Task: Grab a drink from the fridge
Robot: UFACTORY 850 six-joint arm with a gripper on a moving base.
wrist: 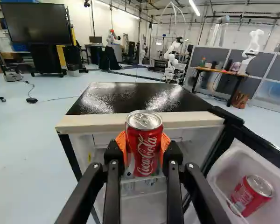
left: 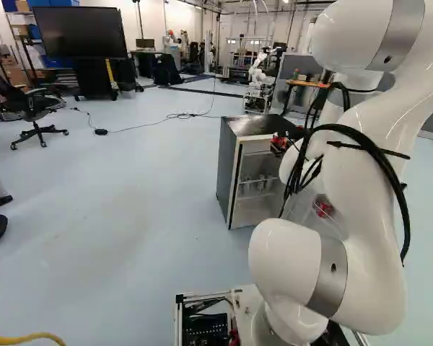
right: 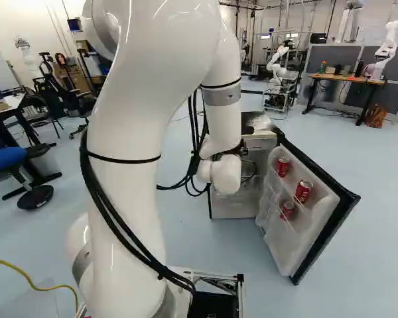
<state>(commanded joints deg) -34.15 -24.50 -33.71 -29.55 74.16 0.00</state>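
My gripper [left: 283, 137] is in front of the small fridge [left: 229, 173], partly hidden by the arm. In the wrist view, the gripper [wrist: 144, 148] is shut on a red soda can [wrist: 143, 154], which stands upright with orange pads [wrist: 164, 143] pressing on both sides. The can is just outside the fridge's front, in line with its dark top [wrist: 126, 95]. The fridge door [right: 331, 209] stands open at the right of the right base view, with red cans [right: 304, 191] on its shelves. One door can [wrist: 252, 193] also shows beside the gripper in the wrist view.
The open door juts out on the gripper's side. Bottles stand on a fridge shelf [left: 258, 193]. Farther off are another robot [right: 277, 66], a wooden table [right: 345, 79], a large screen [left: 79, 32] and an office chair [left: 35, 115]. A cable [left: 141, 125] lies on the floor.
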